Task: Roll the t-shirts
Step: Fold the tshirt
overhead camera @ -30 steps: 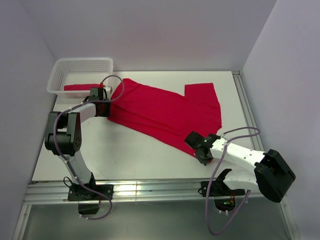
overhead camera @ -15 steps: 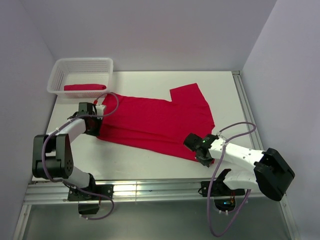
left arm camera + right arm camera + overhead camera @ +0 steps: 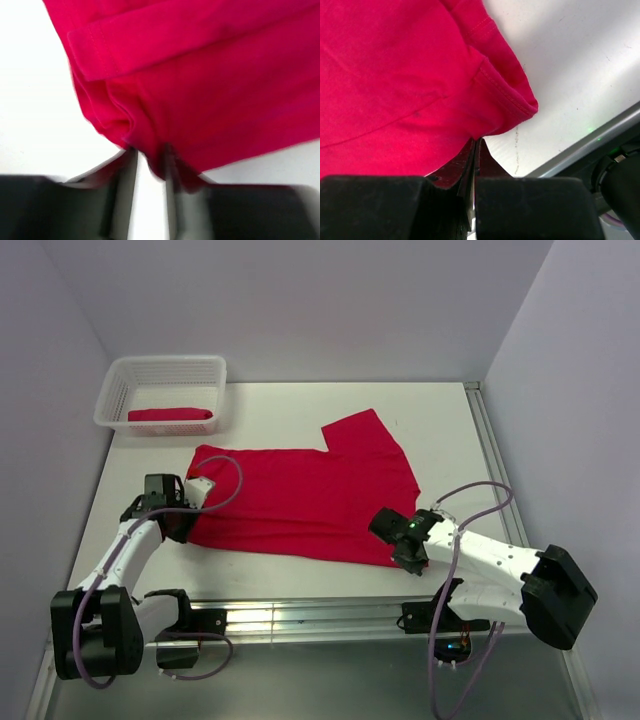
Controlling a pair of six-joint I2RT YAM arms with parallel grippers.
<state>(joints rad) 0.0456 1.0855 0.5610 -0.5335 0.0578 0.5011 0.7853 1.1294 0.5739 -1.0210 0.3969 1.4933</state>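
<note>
T-shirt (image 3: pixel 300 505) of plain red cloth lies spread on the white table (image 3: pixel 440 420), its length running left to right across the middle. One short sleeve sticks out toward the far side, right of centre. The cloth lies mostly flat, with a few soft folds and a doubled layer along its left end.

At that left end, the left claw (image 3: pixel 185 525) sits low at the near corner of the shirt. In the left wrist view, the left claw (image 3: pixel 147 152) has its two fingers a little apart, and bare table shows through the narrow gap. A bunched fold of the t-shirt (image 3: pixel 200 75) meets the fingertips and drapes over one of them. A stitched hem crosses the top of that view. Motion blur makes it hard to tell whether any cloth is caught between the fingers.

The right claw (image 3: pixel 400 540) is at the near right corner of the shirt, close to the metal rail (image 3: pixel 300 615) along the table's near edge. From the right wrist, the right claw (image 3: pixel 474 147) is pressed closed, pinching the edge of the t-shirt (image 3: pixel 395 75) just beside its hemmed corner.

A white lattice basket (image 3: pixel 110 400) stands at the far left corner of the table, apart from the spread shirt. Inside it lies a second t-shirt (image 3: pixel 170 414), a compact red bundle stretched along the basket floor.
</note>
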